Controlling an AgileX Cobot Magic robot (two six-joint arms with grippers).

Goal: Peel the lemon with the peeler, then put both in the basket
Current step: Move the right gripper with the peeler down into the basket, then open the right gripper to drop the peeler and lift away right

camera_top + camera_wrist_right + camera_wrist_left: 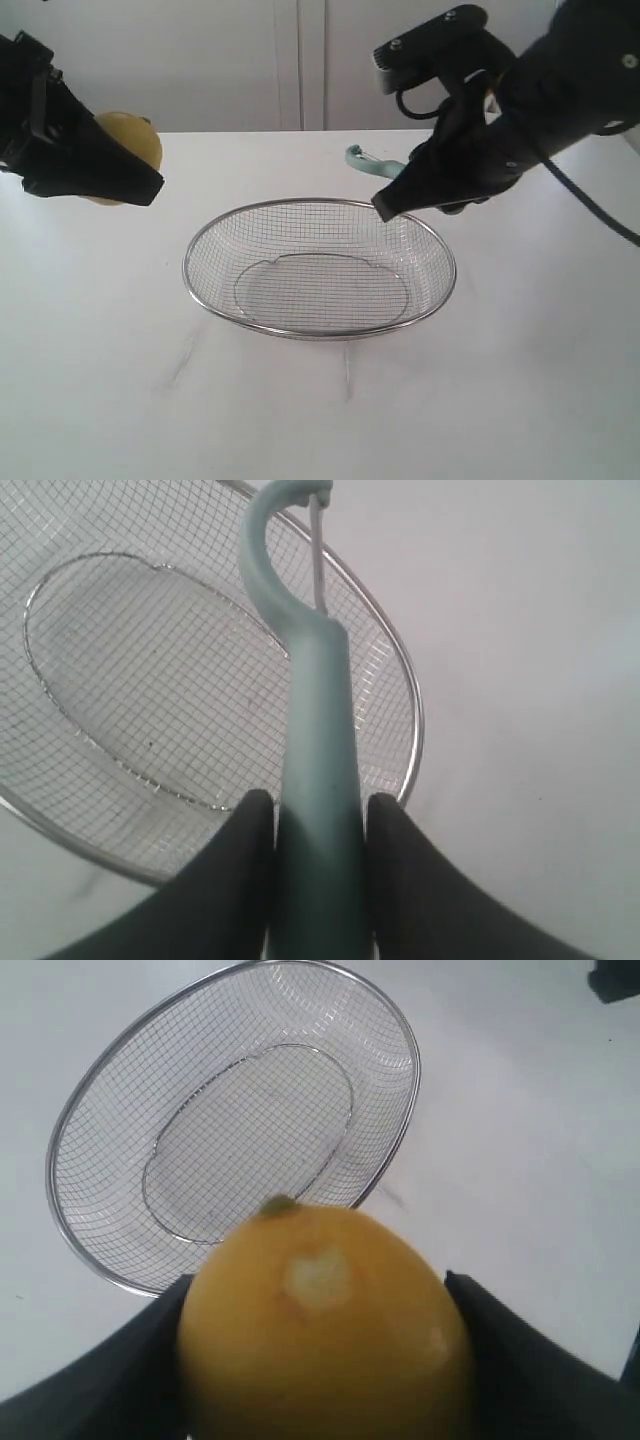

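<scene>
1. Hold the lemon firm in the left gripper, clamped on both its sides, aloft by the desk's far-left edge.
2. Grip the peeler by its handle in the right gripper, closed on it above the basket's far-right rim.
3. Lower the peeler into the empty mid-desk basket; draw no more strokes.
4. Bright yellow, smooth, oval; green stem nub; one small pale scraped patch. Peeling probably over.

Matte black shells on left arm and right arm, tapering to wedge fingers. Dark camera housing with small screws; black cable looped and trailing.
</scene>
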